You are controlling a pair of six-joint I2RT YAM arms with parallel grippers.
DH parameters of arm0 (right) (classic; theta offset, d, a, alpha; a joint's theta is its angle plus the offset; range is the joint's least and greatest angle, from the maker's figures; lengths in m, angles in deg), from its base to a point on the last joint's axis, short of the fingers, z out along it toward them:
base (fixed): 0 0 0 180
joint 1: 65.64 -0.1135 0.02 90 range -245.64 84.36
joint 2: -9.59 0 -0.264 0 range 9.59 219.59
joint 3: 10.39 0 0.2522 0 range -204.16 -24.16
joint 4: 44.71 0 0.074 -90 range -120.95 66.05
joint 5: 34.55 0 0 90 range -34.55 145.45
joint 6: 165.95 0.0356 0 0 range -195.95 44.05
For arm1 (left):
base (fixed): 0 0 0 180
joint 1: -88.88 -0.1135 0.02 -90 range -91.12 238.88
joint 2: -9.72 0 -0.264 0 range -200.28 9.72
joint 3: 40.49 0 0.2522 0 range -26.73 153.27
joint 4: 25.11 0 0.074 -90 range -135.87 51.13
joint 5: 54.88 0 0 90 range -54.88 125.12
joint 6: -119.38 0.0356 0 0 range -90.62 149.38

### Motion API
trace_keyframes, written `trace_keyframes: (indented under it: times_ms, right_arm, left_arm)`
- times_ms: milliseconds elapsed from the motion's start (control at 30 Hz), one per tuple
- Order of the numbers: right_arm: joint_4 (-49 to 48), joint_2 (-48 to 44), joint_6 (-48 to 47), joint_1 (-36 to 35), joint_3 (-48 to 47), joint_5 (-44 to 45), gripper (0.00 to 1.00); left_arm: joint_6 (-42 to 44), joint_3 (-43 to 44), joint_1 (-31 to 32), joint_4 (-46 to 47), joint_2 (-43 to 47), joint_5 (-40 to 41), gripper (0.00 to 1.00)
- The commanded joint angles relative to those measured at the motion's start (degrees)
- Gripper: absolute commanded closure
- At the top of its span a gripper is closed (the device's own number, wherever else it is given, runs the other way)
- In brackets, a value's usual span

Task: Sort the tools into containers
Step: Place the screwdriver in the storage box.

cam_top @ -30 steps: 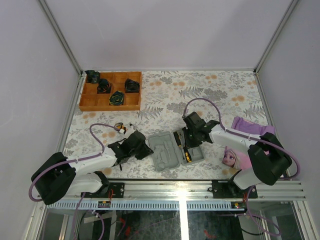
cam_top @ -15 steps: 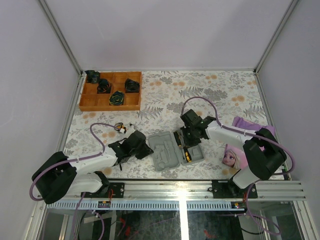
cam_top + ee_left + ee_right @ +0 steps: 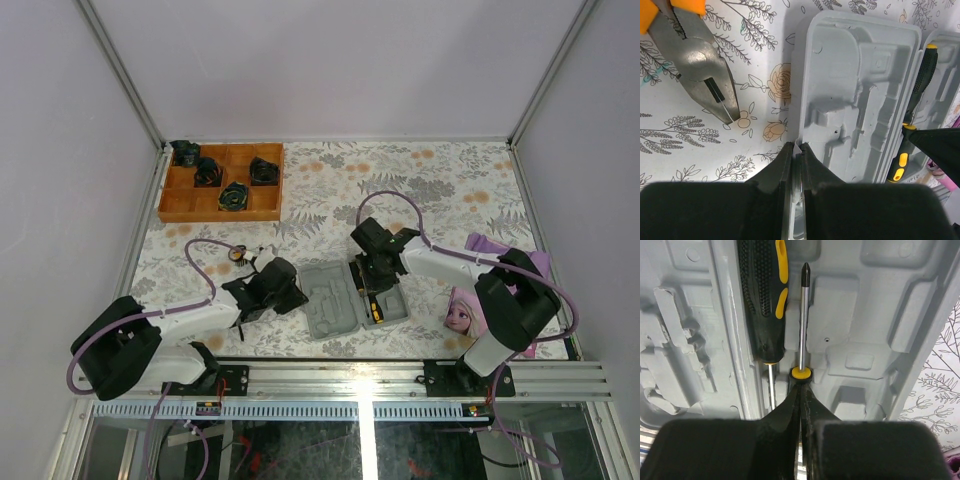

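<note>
Left gripper (image 3: 795,150) is pinched shut on the rim of the open case (image 3: 840,100), apparently steadying it. Right gripper (image 3: 801,390), fully closed, bears against the slim screwdriver (image 3: 803,315) at its collar, likely seating it in its recess.

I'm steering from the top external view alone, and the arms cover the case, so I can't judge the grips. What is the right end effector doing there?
Observer: The right end effector is shut, its tips at the yellow collar of a slim screwdriver that lies along a recess of the grey case. I can't tell whether it is pinching it.
Operator: Anything next to that screwdriver?
Observer: A thicker black-and-yellow screwdriver lies parallel to it, close alongside.
Operator: And the left one?
Observer: The left end effector is shut on the rim of the case's empty half.
</note>
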Motion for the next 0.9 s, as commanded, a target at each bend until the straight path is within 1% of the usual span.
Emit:
trace_keyframes:
  times_ms: [0, 100, 233, 267, 333, 467, 567, 733, 867]
  right_arm:
    - [-7.74, 13.60, 1.85, -3.06, 6.63, -1.56, 1.00]
    - [-8.28, 11.78, 2.04, -3.07, 6.85, -1.63, 1.00]
    - [-8.06, 3.25, 1.61, -3.07, 6.20, 1.68, 1.00]
    - [-8.01, 1.16, 1.46, -3.03, 5.89, 2.42, 0.98]
    - [-7.79, -4.71, 1.02, -3.01, 5.07, 4.15, 0.94]
    - [-7.64, -13.85, -0.12, -3.00, 3.88, 7.82, 0.81]
    - [-7.74, -20.14, -0.09, -2.99, 4.89, 11.80, 0.73]
    - [-7.83, -29.43, 1.31, -3.00, 9.35, 17.51, 0.69]
    - [-7.46, -35.42, 3.00, -2.99, 12.91, 19.33, 0.65]
  left_arm:
    - [-0.21, -0.07, 1.75, 4.59, -2.95, -2.68, 1.00]
    - [-0.05, -0.01, 1.75, 3.70, -2.43, -2.30, 1.00]
    - [0.32, 0.19, 1.67, 1.79, -1.43, -0.83, 1.00]
    - [0.51, 0.35, 1.70, 1.22, -1.30, -0.43, 1.00]
    - [0.87, 0.50, 1.62, 0.51, -1.06, 0.14, 1.00]
    - [1.25, 0.64, 1.41, 0.00, -1.14, 0.58, 1.00]
    - [1.81, 0.79, 0.93, -0.35, -1.23, 0.58, 1.00]
    - [4.30, 1.81, -0.47, -0.31, -1.87, -0.14, 0.95]
    - [7.70, 4.19, -1.01, -0.08, -3.53, -1.03, 0.88]
